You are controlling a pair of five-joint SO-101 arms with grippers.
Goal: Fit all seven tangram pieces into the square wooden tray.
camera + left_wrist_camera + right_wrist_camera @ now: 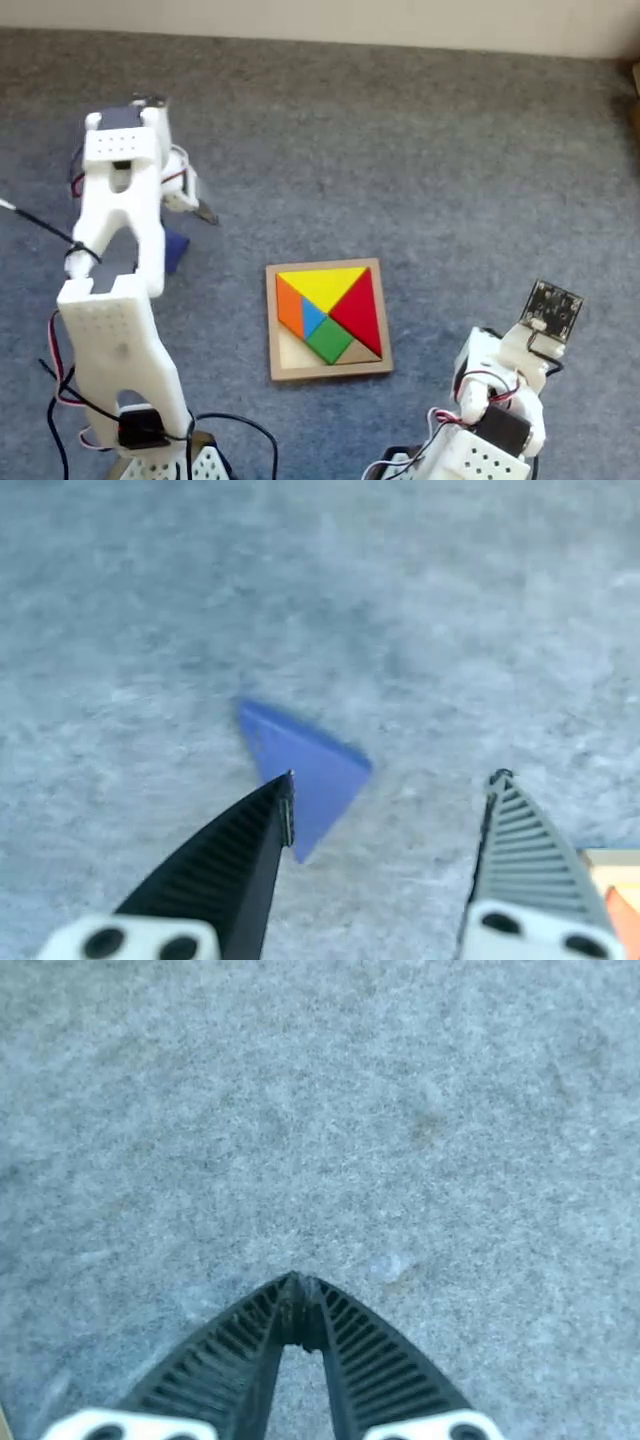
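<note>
The square wooden tray (330, 373) holds yellow (325, 283), red (358, 312), orange (288, 305), light blue (312, 318) and green (330, 340) pieces packed together. Whether the brownish patch in one corner is a piece is unclear. A dark blue triangle (305, 765) lies on the grey surface (450, 150) well apart from the tray, half hidden under the left arm. The left end effector (392, 780) hangs spread wide over the triangle. The right end effector (300, 1290) is pinched closed, empty.

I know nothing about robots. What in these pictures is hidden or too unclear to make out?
High view: the dark blue piece is mostly covered by the left arm, so its outline is hidden.
High view: the wooden tray has pale lower corners too small to tell bare wood from pieces.
Left wrist view: the wooden tray is cut off by the picture's edge past one corner.
</note>
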